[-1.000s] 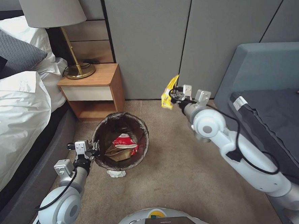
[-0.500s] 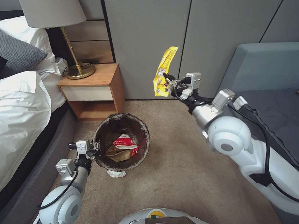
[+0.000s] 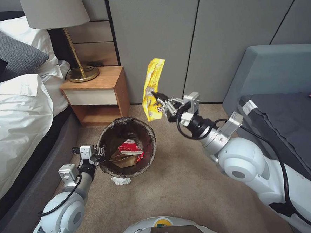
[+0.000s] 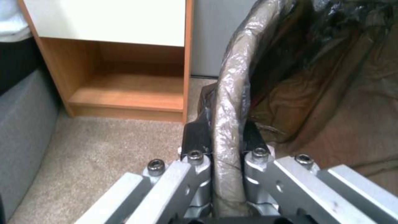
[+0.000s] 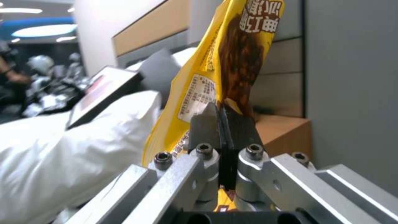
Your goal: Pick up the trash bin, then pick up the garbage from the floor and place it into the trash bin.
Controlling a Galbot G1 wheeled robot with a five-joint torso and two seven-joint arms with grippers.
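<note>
**Readable text: little**

I see Chinese characters in white print on the yellow wrapper [image 5: 215, 77], upside down in my right wrist view; I can't read them reliably. The same wrapper has a white panel of fine print, too small to read. The red-and-white snack packet [image 3: 129, 147] in the trash bin [image 3: 106, 168] carries small marks I can't make out. Nothing else bears legible text.

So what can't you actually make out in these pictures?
- Trash bin floor: head view, hidden under the packets inside.
- White scrap beside it: too small to identify.
- Yellow wrapper in the right pincer: right wrist view, top cut off.
- Bin's outer wall: left wrist view, behind the left pincer.
</note>
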